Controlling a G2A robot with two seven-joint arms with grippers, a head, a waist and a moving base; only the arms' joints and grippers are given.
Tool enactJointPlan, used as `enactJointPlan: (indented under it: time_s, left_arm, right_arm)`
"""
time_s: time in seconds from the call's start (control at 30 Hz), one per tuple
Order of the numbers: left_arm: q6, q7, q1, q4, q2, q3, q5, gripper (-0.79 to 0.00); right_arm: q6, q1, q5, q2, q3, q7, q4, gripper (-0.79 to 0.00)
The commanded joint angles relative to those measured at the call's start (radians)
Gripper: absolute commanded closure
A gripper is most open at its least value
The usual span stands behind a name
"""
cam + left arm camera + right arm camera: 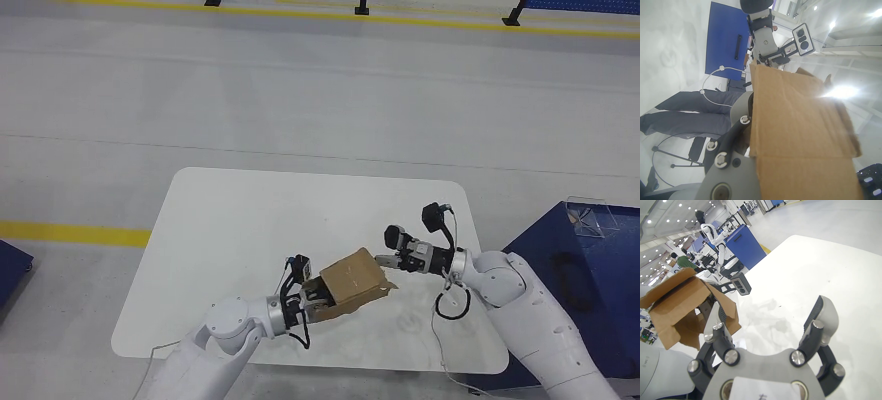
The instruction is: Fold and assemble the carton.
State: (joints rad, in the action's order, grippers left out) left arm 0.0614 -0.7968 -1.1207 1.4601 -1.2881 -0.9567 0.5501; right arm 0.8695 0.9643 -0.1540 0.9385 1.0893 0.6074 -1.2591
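Here, seen from above, one brown carton (350,283) sits over the white table (250,230), close to its near edge and right of the middle, between two grippers. The left gripper (306,296) grasps the carton's near-left end. The right gripper (385,262) is at the opposite end, by the flaps. The round-cornered table stands on a grey floor (300,100) crossed by yellow lines (80,234), with one blue cabinet (560,250) off its right edge.

From the left wrist, a thin piece of the carton's cardboard is pinched between that gripper's fingers (734,130), one on each side. The right gripper (774,61) meets the carton's far edge, with the blue cabinet (723,37) behind it.

From the right wrist, the right gripper (768,313) has its two fingers spread wide, holding nothing. One finger (715,317) is just in front of a carton flap; contact cannot be judged. The carton (677,298) turns its open end this way, flaps splayed and inside in shadow. Beyond is a lit hall with a white humanoid robot (713,237).
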Motion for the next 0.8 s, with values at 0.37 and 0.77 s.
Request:
enactJointPlan:
  time_s: [0.37, 0.77]
  left_arm:
    - [0.0, 0.006, 0.005, -0.003, -0.004, 0.004, 0.007, 0.0]
    - [-0.02, -0.011, 0.0, 0.028, -0.007, 0.018, -0.009, 0.0]
  right_arm:
    - [-0.001, -0.019, 0.017, 0.008, -0.032, 0.051, 0.004, -0.785]
    - [-0.031, -0.046, -0.054, 0.023, -0.053, -0.009, 0.031, -0.785]
